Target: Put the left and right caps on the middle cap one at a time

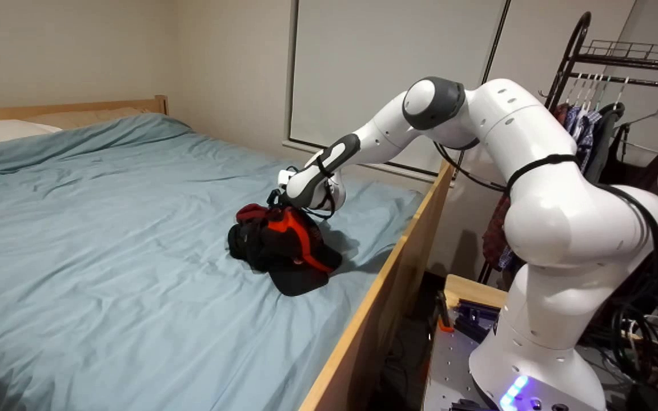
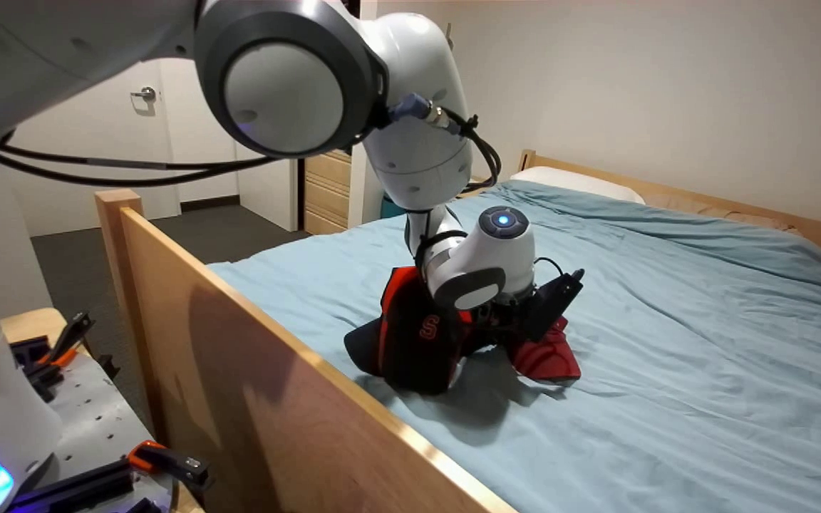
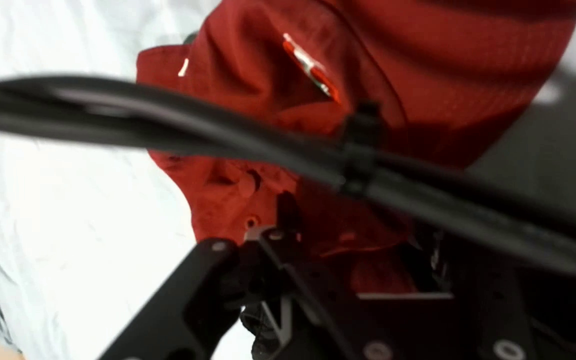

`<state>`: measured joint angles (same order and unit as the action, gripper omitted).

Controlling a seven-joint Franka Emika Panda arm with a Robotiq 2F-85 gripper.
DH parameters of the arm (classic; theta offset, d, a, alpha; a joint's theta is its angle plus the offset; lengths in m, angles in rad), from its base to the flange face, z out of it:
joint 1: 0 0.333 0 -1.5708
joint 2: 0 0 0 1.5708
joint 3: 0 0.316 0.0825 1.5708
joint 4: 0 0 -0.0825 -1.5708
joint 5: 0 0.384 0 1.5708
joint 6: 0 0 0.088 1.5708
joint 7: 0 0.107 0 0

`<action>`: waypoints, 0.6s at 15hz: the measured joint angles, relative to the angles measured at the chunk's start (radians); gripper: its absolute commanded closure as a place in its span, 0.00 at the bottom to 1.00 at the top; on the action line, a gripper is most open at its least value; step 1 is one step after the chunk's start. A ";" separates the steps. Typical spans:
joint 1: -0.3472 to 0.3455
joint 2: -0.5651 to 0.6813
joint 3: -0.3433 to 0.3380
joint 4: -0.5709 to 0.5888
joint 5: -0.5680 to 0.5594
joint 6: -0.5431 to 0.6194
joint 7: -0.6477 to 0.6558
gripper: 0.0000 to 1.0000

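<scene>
With the claw [image 3: 368,237] looking widely parted and no grip showing, I want it centred on the red cap [image 2: 547,356], just beside the S-marked black cap [image 2: 417,353], to pinch the red cloth firmly and lift it clear before crossing.

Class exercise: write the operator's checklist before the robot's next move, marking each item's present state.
1. Gripper at red cap: ok, in the wrist view.
2. Firm grip on red cap: cannot tell, contact obscured.
3. Wrist view unobstructed: not ok, a cable crosses it.
4. Red cap squarely over striped cap: not ok, much shows off to one side.
5. Cap under striped cap: cannot tell, only a black brim shows below.
</scene>
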<state>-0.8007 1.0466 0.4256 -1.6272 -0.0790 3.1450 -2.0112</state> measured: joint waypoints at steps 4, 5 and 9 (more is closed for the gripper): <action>0.011 -0.006 -0.013 0.001 -0.013 -0.002 0.037 0.94; 0.008 -0.009 -0.013 0.002 -0.013 -0.004 0.047 0.96; -0.036 -0.040 0.019 0.003 -0.013 -0.028 0.096 0.98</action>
<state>-0.8363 1.0066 0.4450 -1.6244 -0.0923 3.1171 -1.9148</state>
